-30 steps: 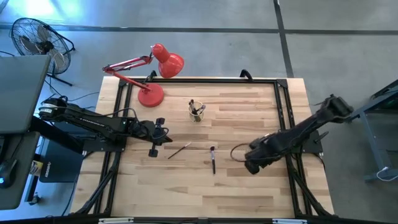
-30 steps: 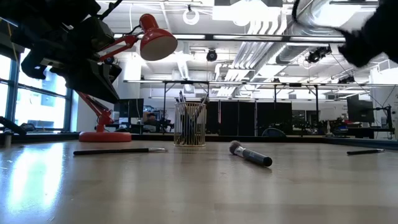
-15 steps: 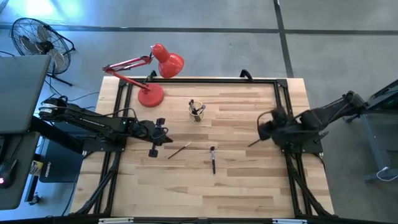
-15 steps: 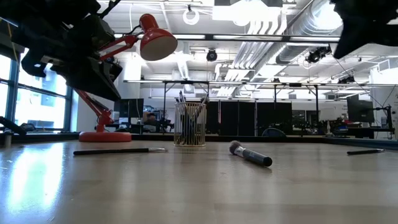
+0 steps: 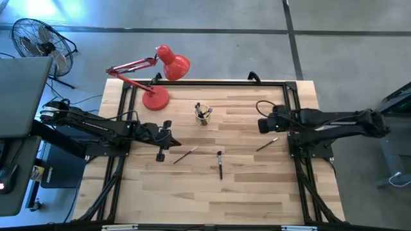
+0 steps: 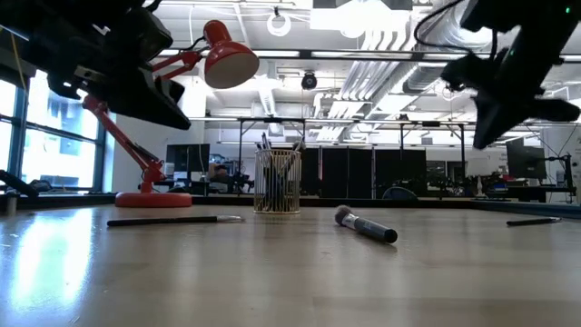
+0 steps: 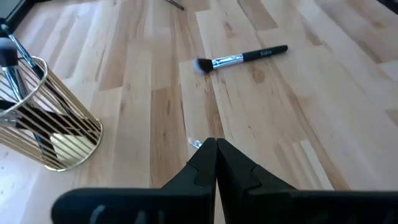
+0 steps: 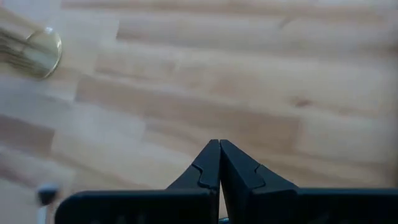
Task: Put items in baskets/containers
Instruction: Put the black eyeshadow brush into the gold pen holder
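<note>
A gold wire cup point(image 5: 203, 115) stands at the middle of the table toward the far edge, with several brushes upright in it; it also shows in the low view point(image 6: 277, 182). Three brushes lie flat on the wood: a thin one point(image 5: 185, 155), a thick black one point(image 5: 219, 164) and another thin one point(image 5: 267, 145). My left gripper point(image 5: 173, 141) hangs shut above the table, left of the thin brush and nearer than the cup. My right gripper point(image 5: 260, 125) is shut and in the air right of the cup, above bare wood point(image 8: 219, 146). Neither holds anything.
A red desk lamp point(image 5: 157, 77) stands at the far left corner, its base point(image 5: 155, 99) on the table. A black frame point(image 5: 292, 109) runs along the table's edges. There is bare wood along the near half of the table.
My right gripper has swung from low over the near right part of the table toward the far edge, turning as it went, and now hangs right of the cup. It stayed shut. My left gripper has tipped up a little in place. The brushes have not moved.
</note>
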